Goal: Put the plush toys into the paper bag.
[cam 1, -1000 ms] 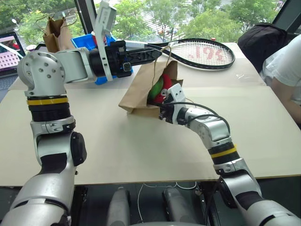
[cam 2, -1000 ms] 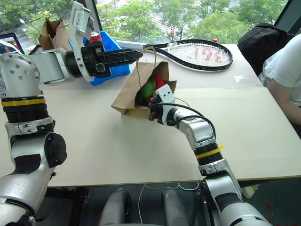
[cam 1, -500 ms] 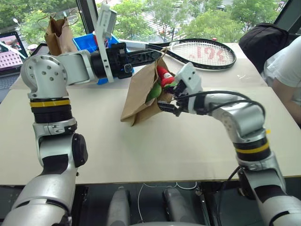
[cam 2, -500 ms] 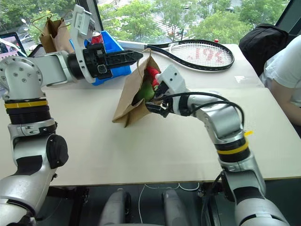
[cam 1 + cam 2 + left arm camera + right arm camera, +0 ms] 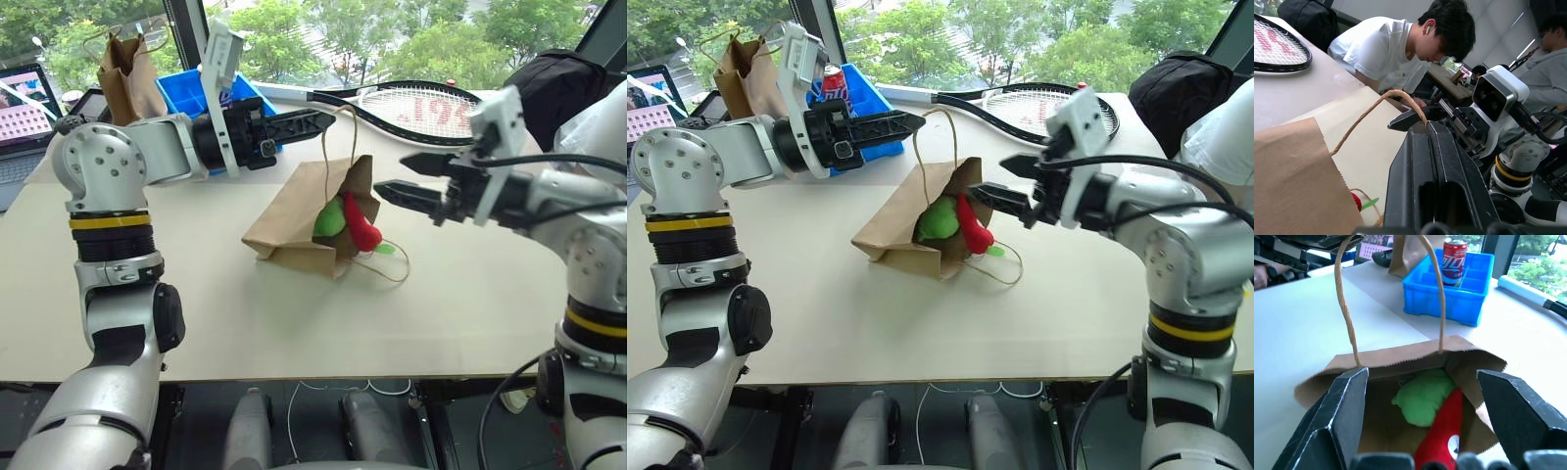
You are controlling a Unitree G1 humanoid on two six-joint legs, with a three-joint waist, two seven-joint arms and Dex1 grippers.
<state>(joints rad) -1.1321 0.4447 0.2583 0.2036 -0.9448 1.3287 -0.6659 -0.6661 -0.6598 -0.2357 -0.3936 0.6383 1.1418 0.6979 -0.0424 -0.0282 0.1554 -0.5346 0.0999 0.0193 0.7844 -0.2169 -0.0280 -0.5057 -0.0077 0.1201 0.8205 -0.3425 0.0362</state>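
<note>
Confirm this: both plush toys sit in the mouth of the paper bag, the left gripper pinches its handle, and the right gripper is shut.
Wrong on one point: the right gripper is open, as the right wrist view shows. The green plush toy and red chili plush toy do sit in the paper bag, and the left gripper pinches its handle.

Paper bag (image 5: 294,211): plain brown kraft, twisted handles the same brown. Round plush toy (image 5: 330,219): bright green. Chili toy (image 5: 361,226): red, green tip. Tray (image 5: 1449,293): blue. Can (image 5: 1452,260): red with white lettering. Racket (image 5: 423,110): black frame, red mark on white strings.
</note>
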